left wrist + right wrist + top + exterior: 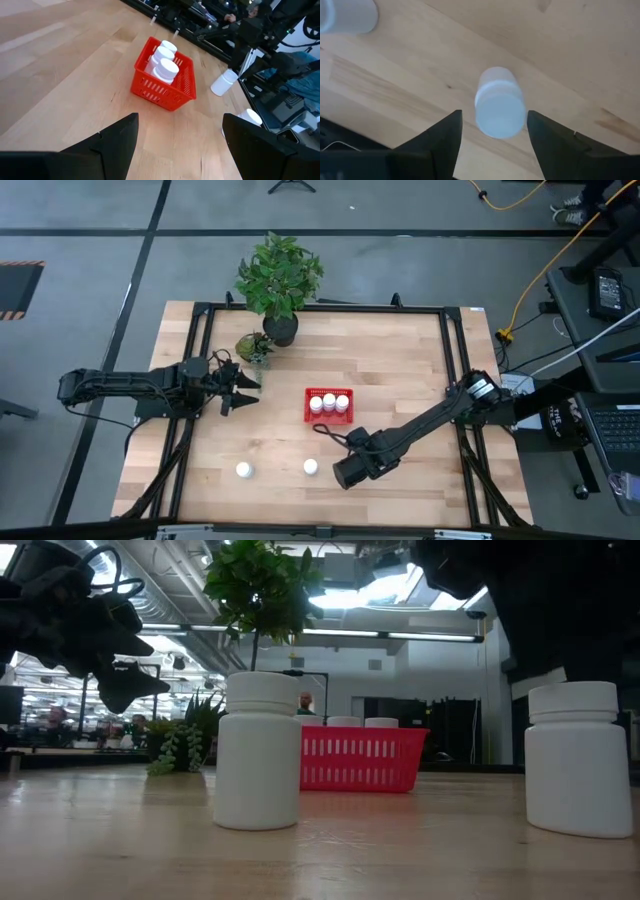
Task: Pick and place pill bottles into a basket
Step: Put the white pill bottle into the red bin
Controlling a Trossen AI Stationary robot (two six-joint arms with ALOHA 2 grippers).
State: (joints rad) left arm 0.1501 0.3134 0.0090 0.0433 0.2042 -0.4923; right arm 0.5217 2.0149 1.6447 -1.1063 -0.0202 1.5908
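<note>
White plastic, likely light and stiff but smooth, the nearer pill bottle (500, 108) stands upright between the spread fingers of the right gripper (494, 135); its straight side below the cap looks the surest hold. A second loose bottle (243, 470) stands at its nine o'clock, well apart. Three bottles sit in the red basket (309, 395) at twelve o'clock. The left gripper (243, 390), jaws open, waits near a plant pot (281, 330). Nothing bars the way.
</note>
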